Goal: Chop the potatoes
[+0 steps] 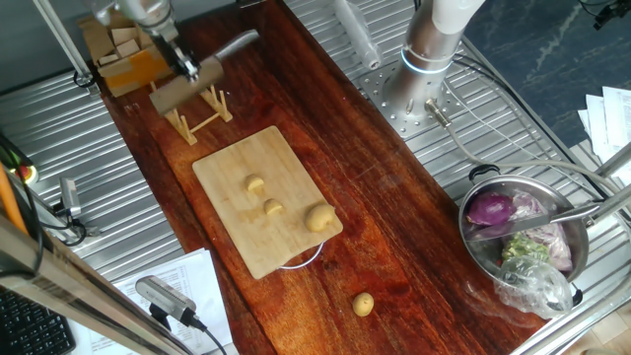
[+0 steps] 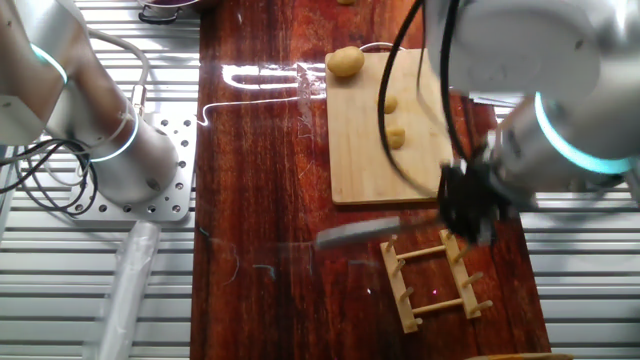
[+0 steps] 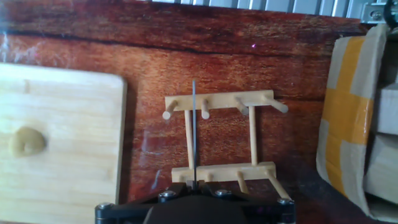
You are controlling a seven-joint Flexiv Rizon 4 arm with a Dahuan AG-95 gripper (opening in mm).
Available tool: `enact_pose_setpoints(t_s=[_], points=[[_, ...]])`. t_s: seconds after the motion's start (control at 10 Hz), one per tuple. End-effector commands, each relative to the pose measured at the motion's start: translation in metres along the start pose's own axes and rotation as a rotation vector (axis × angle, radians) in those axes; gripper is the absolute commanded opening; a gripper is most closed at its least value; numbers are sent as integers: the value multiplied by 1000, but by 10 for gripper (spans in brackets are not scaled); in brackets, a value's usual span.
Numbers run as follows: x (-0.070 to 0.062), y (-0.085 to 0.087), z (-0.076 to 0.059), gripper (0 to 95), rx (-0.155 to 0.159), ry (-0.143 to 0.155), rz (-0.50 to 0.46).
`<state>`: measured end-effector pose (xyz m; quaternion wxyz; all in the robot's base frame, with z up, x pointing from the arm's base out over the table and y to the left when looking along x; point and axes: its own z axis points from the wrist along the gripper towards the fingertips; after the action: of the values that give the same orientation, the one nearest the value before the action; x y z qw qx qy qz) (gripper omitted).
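Three potatoes lie on the pale cutting board: two small ones and a larger one. Another small potato rests on the dark wood beyond the board's near corner. The other fixed view shows the larger potato and the two small ones. My gripper hangs above a wooden peg rack, off the board's far end, shut on a knife. In the hand view the blade stands edge-on over the rack, with one potato at left.
A steel bowl at the right holds a purple onion and greens. A cardboard box sits just behind the rack. The arm's base is at the back right; papers and cables lie at the near left.
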<state>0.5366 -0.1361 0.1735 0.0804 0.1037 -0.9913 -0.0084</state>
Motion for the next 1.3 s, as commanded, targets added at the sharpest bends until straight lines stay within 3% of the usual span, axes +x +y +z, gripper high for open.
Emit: enact_pose_setpoints(t_s=[0.1,0.4,0.6,0.7,0.9,1.0,1.3], points=[[1,37,3,0,4,-27,132],[1,37,3,0,-13,21,6],[0,42,5,0,-19,25,-15],[-8,77,13,0,-41,17,45],[-18,126,19,0,-34,5,130],[-20,130,20,0,-30,13,132],[-20,130,20,0,-35,30,-1]])
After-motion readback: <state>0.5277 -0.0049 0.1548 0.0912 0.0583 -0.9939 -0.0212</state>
